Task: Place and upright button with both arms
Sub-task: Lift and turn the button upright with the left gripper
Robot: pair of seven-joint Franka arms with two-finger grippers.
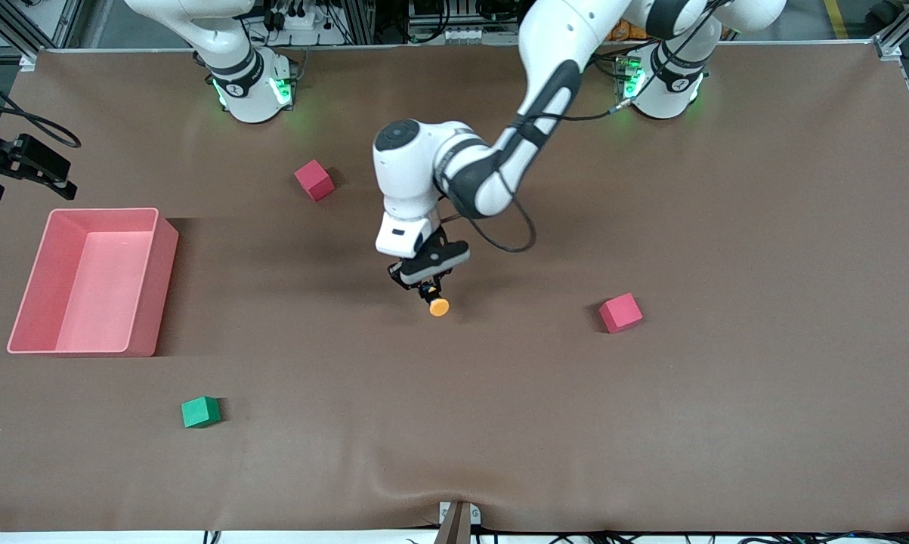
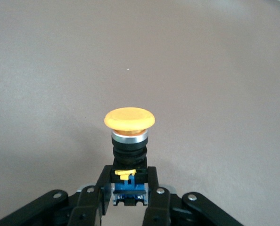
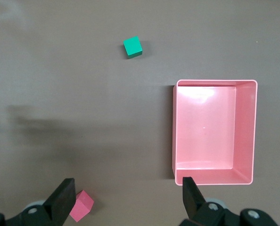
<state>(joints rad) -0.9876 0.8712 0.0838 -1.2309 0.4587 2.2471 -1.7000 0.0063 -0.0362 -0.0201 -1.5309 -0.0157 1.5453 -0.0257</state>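
The button (image 1: 439, 307) has a round orange cap, a black body and a blue base. My left gripper (image 1: 426, 289) is shut on that base over the middle of the table, and the cap points away from the fingers. The left wrist view shows the button (image 2: 129, 119) standing out from the left gripper (image 2: 129, 181), with a black finger (image 2: 104, 181) pressed on each side of the blue part. My right gripper (image 3: 127, 186) is open and holds nothing. It hangs high over the table toward the right arm's end and shows at the left edge of the front view.
A pink bin (image 1: 152, 302) (image 3: 215, 83) stands at the right arm's end. One pink cube (image 1: 314, 180) (image 3: 81, 206) lies near the right arm's base, and another (image 1: 620, 313) lies toward the left arm's end. A green cube (image 1: 200, 412) (image 3: 132, 47) sits nearer the front camera.
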